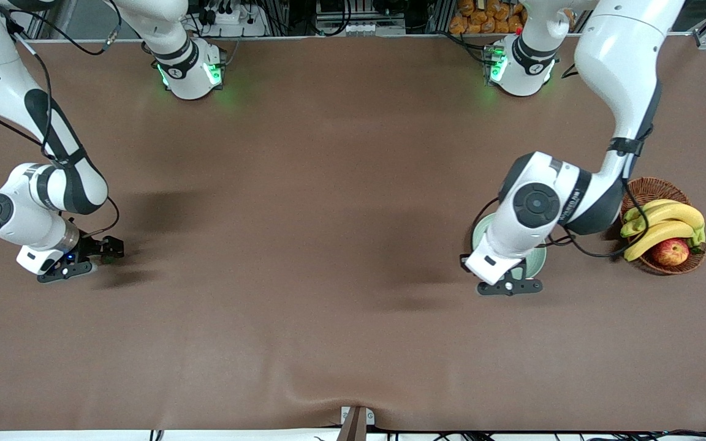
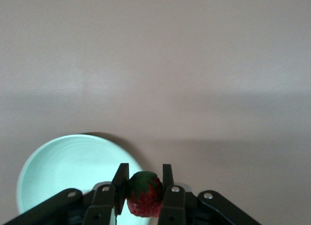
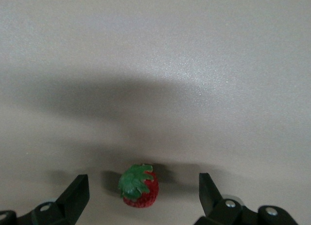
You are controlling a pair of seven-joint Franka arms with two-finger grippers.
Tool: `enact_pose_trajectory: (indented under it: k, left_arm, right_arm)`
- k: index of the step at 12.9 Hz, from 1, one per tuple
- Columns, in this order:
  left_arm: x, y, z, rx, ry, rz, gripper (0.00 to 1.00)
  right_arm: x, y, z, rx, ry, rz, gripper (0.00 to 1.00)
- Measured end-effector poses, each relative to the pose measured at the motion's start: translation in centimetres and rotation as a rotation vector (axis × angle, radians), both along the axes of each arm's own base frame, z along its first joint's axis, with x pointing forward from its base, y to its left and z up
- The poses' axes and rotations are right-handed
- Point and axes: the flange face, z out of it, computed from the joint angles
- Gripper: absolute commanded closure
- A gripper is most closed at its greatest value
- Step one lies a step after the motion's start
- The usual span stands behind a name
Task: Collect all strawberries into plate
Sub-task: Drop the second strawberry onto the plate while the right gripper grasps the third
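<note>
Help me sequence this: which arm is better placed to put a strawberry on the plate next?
Left. The left gripper already grips a strawberry over the plate; the right gripper is open around another one.

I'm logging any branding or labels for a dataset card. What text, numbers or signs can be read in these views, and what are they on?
No text can be read in any view.
Left arm: a line of pale lettering on the dark band beside the round joint cap, too small to read.
Strawberries, plate, fruit basket, table: no markings visible.
Left gripper and right gripper: no labels visible.
</note>
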Motion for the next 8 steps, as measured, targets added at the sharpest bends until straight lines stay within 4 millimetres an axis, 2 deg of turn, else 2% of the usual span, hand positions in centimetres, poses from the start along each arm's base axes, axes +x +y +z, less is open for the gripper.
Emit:
enact_pose_trajectory:
  k: [1,2,3,5,7,8]
  left_arm:
    - [-0.2,1.4,-1.0,0.008,0.022,-0.018,0.96]
    - [-0.4,2.6,-1.9,0.011,0.039,-0.033,0.96]
    - [-0.7,3.7,-2.9,0.012,0.050,-0.044,0.95]
    - [-1.4,5.3,-4.7,0.004,0.060,-0.060,0.88]
    - [-1.9,6.8,-6.3,-0.012,0.053,-0.066,0.71]
    - [-2.0,7.4,-6.9,-0.019,0.048,-0.066,0.53]
  right_arm:
    - [0.0,0.0,0.0,0.000,0.000,0.000,0.73]
    - [0.0,0.0,0.0,0.000,0.000,0.000,0.93]
    - [0.0,0.0,0.0,0.000,0.000,0.000,1.00]
    - [0.0,0.0,-0.1,0.001,0.002,0.000,1.00]
    - [0.0,0.0,-0.1,0.001,0.003,0.001,1.00]
    - [0.0,0.1,-0.1,0.001,0.002,0.003,1.00]
